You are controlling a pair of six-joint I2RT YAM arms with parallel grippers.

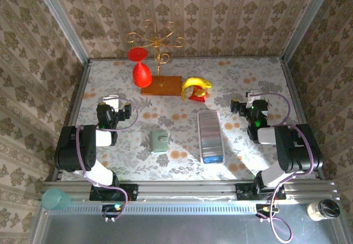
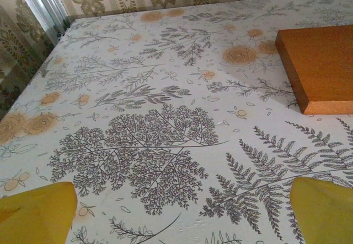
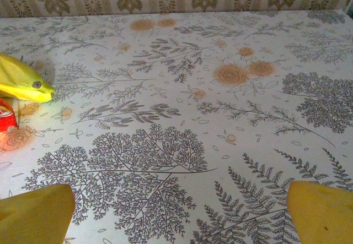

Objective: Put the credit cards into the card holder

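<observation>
Seen from above, a teal cup (image 1: 55,199) sits off the near left corner of the fern-printed counter (image 1: 110,73). The left pincer (image 1: 112,99) hangs over the counter's left side, its jaws spread wide with nothing between them. Its own camera shows two yellow fingers (image 2: 36,213) low in frame and a corner of an orange wooden base (image 2: 320,68) at right.

The sage-green card holder (image 1: 159,141) lies flat near the counter's middle, apart from both pincers. Behind it a red goblet (image 1: 141,73) is upside down beside a gold wire rack (image 1: 157,37) on the wooden base.

Further right come a banana (image 1: 197,83) and a long white tray (image 1: 202,139). A blue credit card (image 1: 212,158) is at the tray's near end.

The right pincer (image 1: 248,102) is likewise wide open and empty. Its camera catches the banana's tip at left. A dark-lidded jar (image 1: 322,209) stands off the near right corner.
</observation>
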